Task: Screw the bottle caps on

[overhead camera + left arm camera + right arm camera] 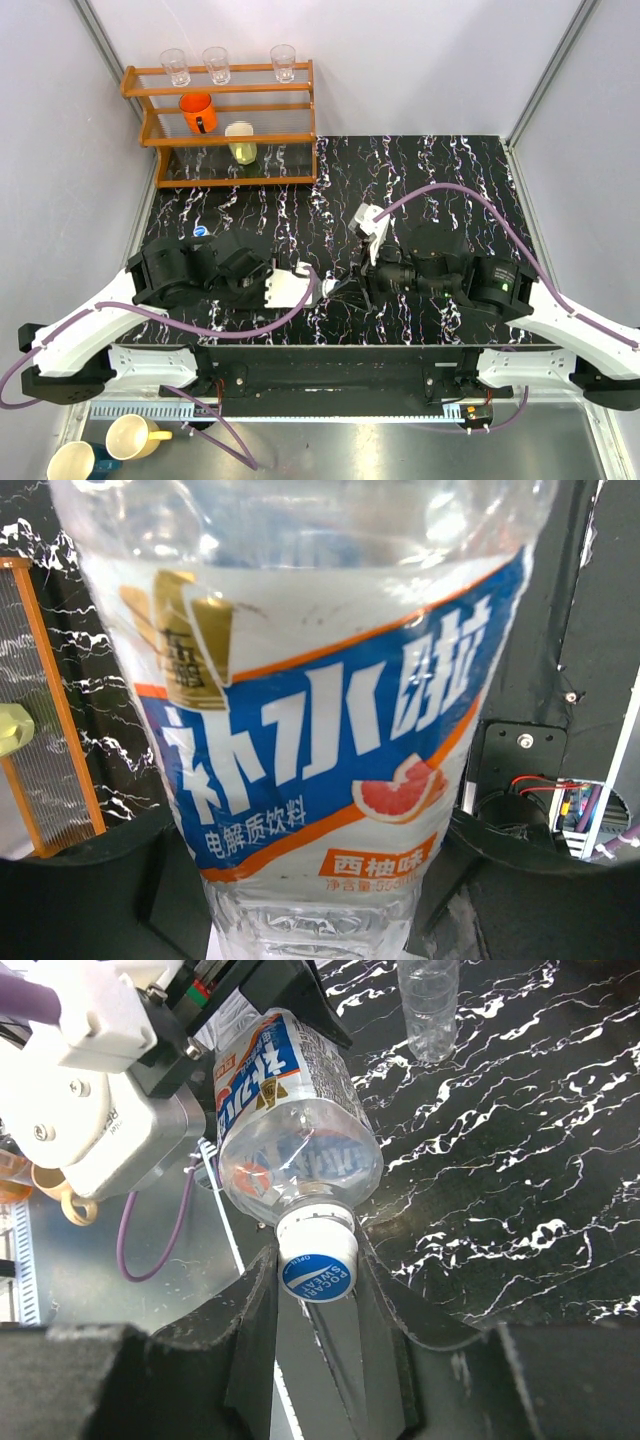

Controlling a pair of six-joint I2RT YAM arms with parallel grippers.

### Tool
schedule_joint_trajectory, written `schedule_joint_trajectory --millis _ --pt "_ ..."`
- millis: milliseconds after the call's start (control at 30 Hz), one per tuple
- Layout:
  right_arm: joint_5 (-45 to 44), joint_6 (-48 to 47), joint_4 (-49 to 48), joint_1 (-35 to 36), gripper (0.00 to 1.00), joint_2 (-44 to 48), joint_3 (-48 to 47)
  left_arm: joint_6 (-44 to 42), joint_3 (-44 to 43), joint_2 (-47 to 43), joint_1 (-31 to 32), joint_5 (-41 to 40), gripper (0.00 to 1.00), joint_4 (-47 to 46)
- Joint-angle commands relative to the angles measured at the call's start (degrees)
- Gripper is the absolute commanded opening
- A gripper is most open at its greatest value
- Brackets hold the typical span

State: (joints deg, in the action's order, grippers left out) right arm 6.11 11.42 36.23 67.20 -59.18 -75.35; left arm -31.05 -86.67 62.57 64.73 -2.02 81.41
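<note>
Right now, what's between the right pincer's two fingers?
The white, blue-topped bottle cap, sitting on the labelled bottle's neck; the right pincer grips it. Right wrist view shows it.

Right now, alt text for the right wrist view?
The right hand is closed on a white, blue-topped cap sitting on the neck of a clear labelled bottle, which the left hand holds tilted at upper left. A second clear bottle stands behind on the black marbled table, its top out of frame.

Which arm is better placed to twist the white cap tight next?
Right: the right claw is shut on the white, blue-topped round plastic cap on the neck of the clear plastic blue-labelled bottle, while the left claw grips that bottle's body.
</note>
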Motion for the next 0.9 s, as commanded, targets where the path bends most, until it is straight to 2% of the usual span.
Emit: schedule_joint_trajectory --millis 0,267,600,867 --pt "6.5 5.3 -10.8 1.3 0.13 -2.8 1.3 -0.6 -2.5 0.2 0.7 2.2 0.54 -14.9" --pt "6.0 11.6 -22.2 1.3 0.12 1.8 9.4 0.8 -7.0 0.7 0.7 2.3 0.52 -15.4" --pt "-0.7 13.8 -30.9 1.3 0.11 7.8 15.3 6.1 -10.1 0.6 -1.4 3.4 0.47 -18.4" --pt "0.6 16.2 -23.3 1.3 0.10 2.8 9.0 3.2 -7.1 0.3 -1.3 3.4 0.49 -16.5"
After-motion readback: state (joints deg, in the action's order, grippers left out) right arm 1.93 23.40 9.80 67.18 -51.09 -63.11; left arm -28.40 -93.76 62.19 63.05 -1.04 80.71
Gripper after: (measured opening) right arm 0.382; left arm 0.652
